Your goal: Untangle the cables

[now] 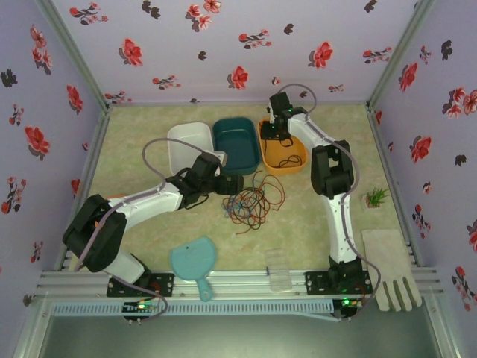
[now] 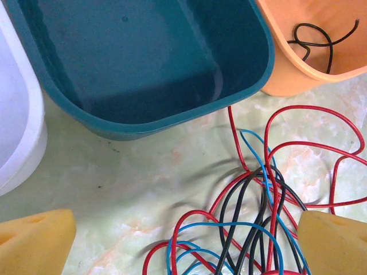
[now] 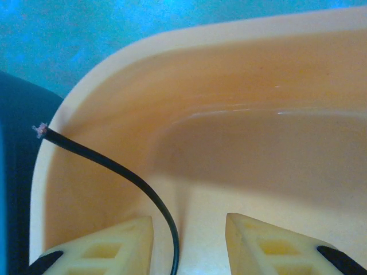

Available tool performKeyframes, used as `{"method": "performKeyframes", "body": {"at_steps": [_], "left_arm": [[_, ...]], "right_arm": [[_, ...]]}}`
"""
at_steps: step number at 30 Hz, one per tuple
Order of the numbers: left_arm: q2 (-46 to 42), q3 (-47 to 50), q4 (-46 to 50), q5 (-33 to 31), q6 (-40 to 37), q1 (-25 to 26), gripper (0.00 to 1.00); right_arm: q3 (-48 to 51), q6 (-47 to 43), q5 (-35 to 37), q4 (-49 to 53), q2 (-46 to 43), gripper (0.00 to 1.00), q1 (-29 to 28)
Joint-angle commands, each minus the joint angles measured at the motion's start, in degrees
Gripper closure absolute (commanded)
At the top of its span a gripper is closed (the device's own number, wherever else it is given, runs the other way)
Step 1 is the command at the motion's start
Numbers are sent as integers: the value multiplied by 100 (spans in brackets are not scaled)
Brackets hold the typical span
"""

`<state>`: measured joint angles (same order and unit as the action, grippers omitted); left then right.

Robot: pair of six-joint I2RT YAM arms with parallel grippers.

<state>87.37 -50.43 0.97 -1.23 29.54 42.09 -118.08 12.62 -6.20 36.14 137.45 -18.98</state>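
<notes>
Jaws of the left gripper stand wide apart and hold nothing, with its 2 yellow pads at the lower corners of the left wrist view. It hovers low over the table, at the edge of the tangle of red, blue and black cables. This tangle lies loose on the table just in front of the teal bin, which stands between the white bin and the orange bin. Jaws of the right gripper are apart inside the orange bin. 1 black cable runs up through the gap close to 1 finger, unclamped, and its stripped end reaches past the bin's rim
</notes>
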Motion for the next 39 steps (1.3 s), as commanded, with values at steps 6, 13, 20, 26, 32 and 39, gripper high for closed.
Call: {"method": "performKeyframes", "body": {"at_steps": [6,13,20,26,32,39], "left_arm": [[-11,-151,97,67,16,-46,0],[-22,-142,85,76,21,-47,0],[-46,-112,70,67,47,-51,0],[-53,-90,52,73,61,-46,0],[-61,-81,43,74,61,-47,0],[-87,-76,48,74,69,-47,0]], "right_arm": [[-528,-74,392,410,490,62,-41],[-634,9,590,540,564,72,-30],[-405,143,629,575,298,88,-18],[-151,229,617,569,88,95,-19],[29,302,655,596,37,95,-18],[-99,224,685,718,-64,75,-20]]}}
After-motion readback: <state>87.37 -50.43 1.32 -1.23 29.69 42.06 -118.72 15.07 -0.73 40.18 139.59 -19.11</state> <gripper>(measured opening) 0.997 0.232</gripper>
